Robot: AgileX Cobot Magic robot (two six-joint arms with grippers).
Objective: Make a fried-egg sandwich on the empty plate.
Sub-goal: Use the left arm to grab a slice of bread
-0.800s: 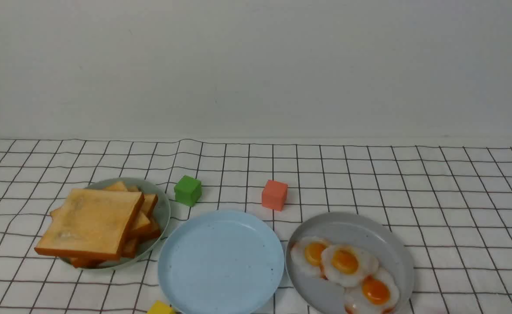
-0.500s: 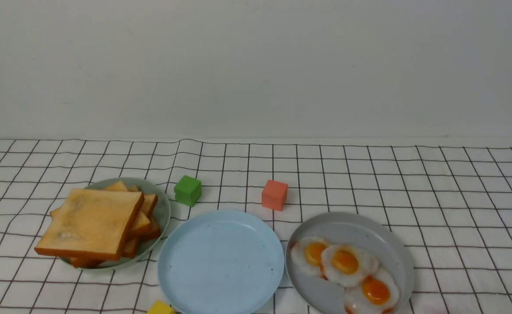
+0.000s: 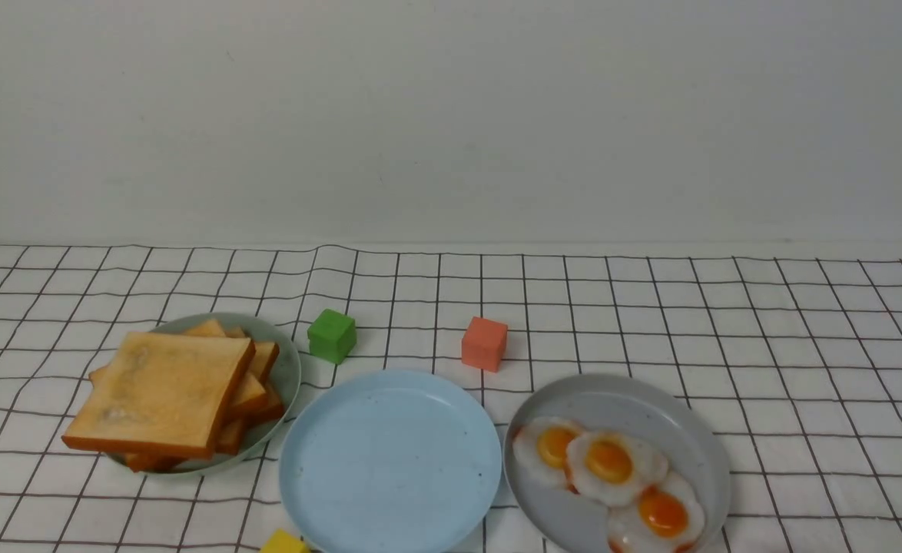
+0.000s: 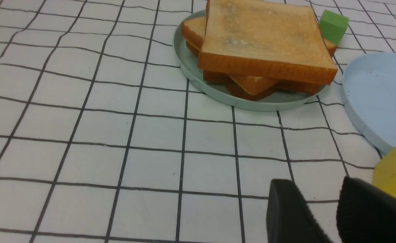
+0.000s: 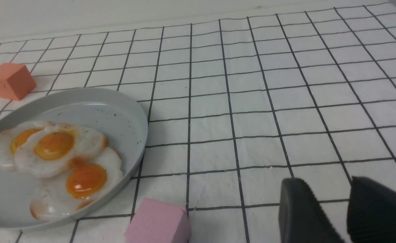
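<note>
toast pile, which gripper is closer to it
Left. The left gripper is on the robot's side of the toast pile, beside the yellow cube. The right gripper is out to the right of the grey egg plate, much farther off.

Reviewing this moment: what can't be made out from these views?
Number of toast slices: front view, the top golden toast slice hides the pile on the round pale green plate.
Yellow cube: front view, cut off by the bottom edge.
Nearest white fried egg: front view, clipped by the bottom edge.
</note>
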